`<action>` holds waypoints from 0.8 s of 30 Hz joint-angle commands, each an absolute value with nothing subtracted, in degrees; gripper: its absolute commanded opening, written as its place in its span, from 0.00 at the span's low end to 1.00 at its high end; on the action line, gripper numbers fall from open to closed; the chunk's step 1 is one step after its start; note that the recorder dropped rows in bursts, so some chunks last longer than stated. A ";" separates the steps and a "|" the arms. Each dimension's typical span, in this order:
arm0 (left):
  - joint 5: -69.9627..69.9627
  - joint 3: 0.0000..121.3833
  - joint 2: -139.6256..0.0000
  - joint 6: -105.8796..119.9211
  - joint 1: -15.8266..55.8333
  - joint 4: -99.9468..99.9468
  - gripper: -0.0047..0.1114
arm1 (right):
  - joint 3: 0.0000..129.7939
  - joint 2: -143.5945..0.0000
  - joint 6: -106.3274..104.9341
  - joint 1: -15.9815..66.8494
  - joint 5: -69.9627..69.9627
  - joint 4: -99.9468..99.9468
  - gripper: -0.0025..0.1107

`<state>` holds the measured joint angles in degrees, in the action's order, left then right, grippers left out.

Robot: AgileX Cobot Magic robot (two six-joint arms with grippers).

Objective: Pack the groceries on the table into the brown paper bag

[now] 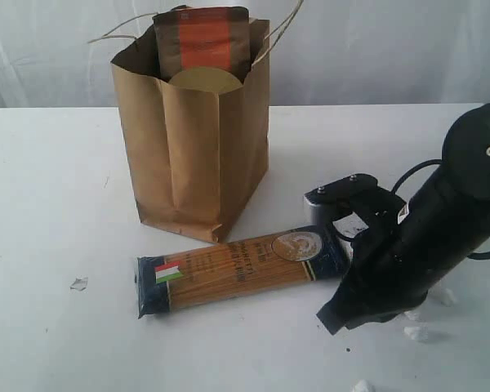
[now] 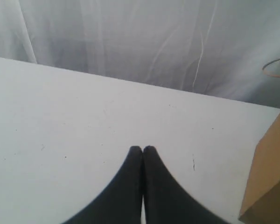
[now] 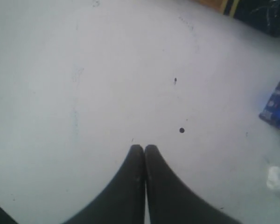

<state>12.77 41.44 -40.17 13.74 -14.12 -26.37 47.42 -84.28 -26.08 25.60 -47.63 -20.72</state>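
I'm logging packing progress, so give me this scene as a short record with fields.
bag: brown paper bag upright on the table
in bag: brown pouch with orange label sticking out the top, round tan lid showing at the rim
not packed: spaghetti packet lying flat in front of the bag
left jaws: shut, empty
right jaws: shut, empty

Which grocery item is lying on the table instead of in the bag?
The blue-ended spaghetti packet: it lies flat on the table before the brown paper bag, while the brown pouch pokes out of it.
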 commanded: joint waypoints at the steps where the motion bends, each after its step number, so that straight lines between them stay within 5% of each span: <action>1: 9.09 30.65 -25.34 13.72 -10.66 -30.92 0.04 | 47.57 -84.07 -26.95 25.11 -43.40 -14.68 0.02; 11: 17.10 19.35 -12.55 16.50 2.51 -26.14 0.04 | 58.79 -84.64 -26.84 25.11 -45.27 0.70 0.02; 24: 8.59 8.59 -12.42 10.71 7.11 -23.45 0.04 | 77.41 -99.41 -40.43 25.11 -66.58 1.75 0.02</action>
